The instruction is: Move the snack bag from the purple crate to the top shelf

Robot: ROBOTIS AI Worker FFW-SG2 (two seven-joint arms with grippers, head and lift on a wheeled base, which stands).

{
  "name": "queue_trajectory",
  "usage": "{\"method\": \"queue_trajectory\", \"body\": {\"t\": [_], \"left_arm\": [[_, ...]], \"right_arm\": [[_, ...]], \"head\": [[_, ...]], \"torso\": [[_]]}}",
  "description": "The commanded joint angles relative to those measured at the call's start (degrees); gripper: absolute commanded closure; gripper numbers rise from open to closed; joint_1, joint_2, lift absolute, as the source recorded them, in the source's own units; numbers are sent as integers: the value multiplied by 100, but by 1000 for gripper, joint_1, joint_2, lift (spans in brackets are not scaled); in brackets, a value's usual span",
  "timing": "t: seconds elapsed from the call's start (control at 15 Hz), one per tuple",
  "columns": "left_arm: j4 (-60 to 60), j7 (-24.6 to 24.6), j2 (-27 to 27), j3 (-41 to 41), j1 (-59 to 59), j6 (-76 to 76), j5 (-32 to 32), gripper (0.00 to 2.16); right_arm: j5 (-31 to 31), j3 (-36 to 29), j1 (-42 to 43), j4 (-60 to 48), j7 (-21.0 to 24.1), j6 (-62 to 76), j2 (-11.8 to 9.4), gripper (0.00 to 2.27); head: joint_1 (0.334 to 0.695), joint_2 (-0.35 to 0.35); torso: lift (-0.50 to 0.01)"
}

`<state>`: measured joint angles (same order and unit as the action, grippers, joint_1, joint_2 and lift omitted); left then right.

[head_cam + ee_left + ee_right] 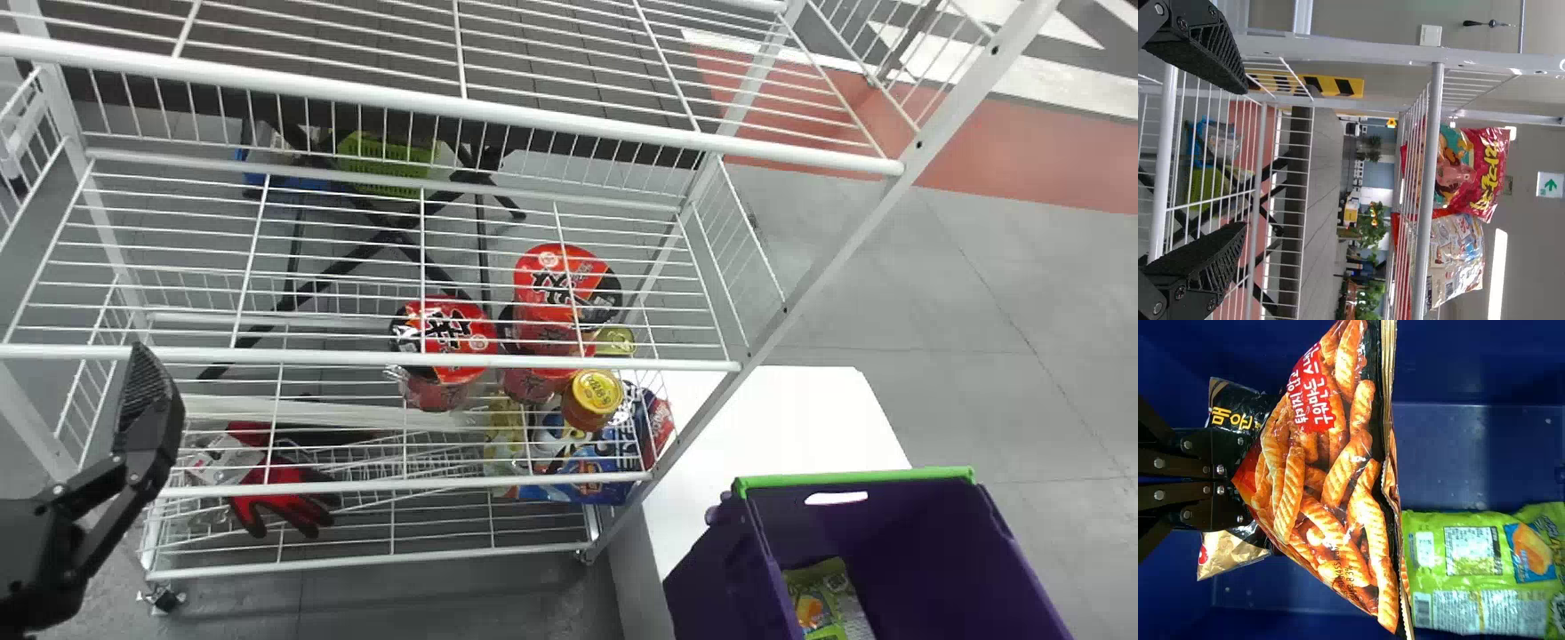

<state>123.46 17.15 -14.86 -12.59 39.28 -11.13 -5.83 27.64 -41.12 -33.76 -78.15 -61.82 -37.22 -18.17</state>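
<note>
Snack bag (pixel 1331 467) looks light, slippery and crumbly — right gripper (pixel 1235 482) holds it pinched, in the purple crate (pixel 925 524) (lower right of head view). Best grip is, I think, gathered film opposite the sealed edge (pixel 1389 400), squeezed softly; left gripper (pixel 1246 157) stands wide.

White wire rack (pixel 533 117): red tubs (pixel 444 333) near the head view's centre; yellow-lidded jar (pixel 594 396) at six o'clock; red glove (pixel 283 498) at eight; high shelf (pixel 1426 193), red snack bag (pixel 1481 173) beside pale bag (pixel 1458 260).
</note>
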Motion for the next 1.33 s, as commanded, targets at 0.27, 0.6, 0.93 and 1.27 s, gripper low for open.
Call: {"method": "queue_trajectory", "body": {"t": [0.27, 0.6, 0.93, 1.27], "left_arm": [[12, 42, 0, -6, 27, -15, 47, 107], [73, 69, 9, 2, 36, 2, 73, 107], [126, 69, 9, -6, 80, 2, 99, 107], [275, 69, 9, 11, 142, 2, 99, 107]], "right_arm": [[92, -151, 63, -306, -217, -335, -28, 1605], [92, -221, 63, -508, -357, -493, -37, 1605], [110, -300, 63, -623, -427, -546, -11, 1605], [110, -336, 63, -693, -471, -581, -11, 1605]], "head": [[695, -350], [695, -350], [695, -350], [695, -350]], "torso": [[-301], [-281], [-261], [-242]]}}
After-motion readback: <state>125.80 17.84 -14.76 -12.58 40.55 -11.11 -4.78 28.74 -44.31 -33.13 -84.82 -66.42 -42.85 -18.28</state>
